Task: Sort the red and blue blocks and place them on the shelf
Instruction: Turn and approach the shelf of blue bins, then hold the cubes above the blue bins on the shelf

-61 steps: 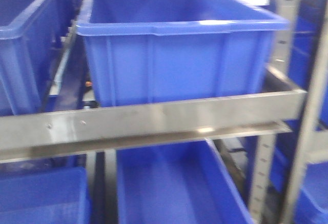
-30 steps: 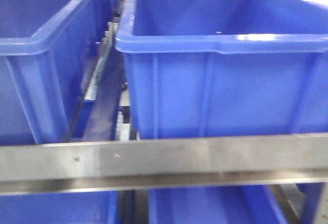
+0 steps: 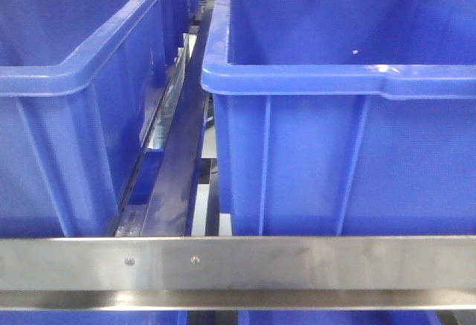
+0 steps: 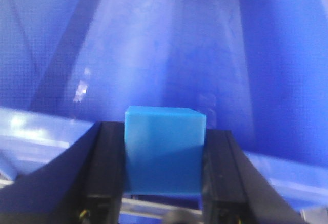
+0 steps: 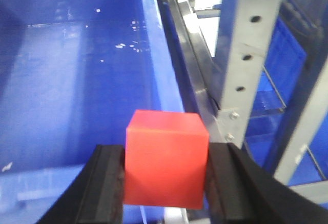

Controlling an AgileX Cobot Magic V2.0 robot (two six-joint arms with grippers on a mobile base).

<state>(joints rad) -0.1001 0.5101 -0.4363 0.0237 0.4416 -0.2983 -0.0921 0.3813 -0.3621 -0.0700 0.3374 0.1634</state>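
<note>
In the left wrist view my left gripper [image 4: 164, 175] is shut on the blue block [image 4: 164, 149], held just above the near rim of a large blue bin [image 4: 169, 55] whose inside shows beyond. In the right wrist view my right gripper [image 5: 166, 175] is shut on the red block [image 5: 166, 157], held over the near right corner of another blue bin [image 5: 77, 80]. The front view shows the shelf's steel front rail [image 3: 297, 262] with two bins behind it, left bin [image 3: 67, 102] and right bin [image 3: 349, 117]. Neither gripper shows in the front view.
A perforated steel upright [image 5: 246, 55] of the rack stands just right of the red block. More blue bins [image 5: 292, 65] sit beyond it. A narrow gap with roller track [image 3: 182, 161] separates the two bins. Lower-level bins [image 3: 89, 317] peek under the rail.
The front view has shifted: the bins and rail now sit closer and further right in frame, with the right upright out of view and the lower bin mostly hidden.
</note>
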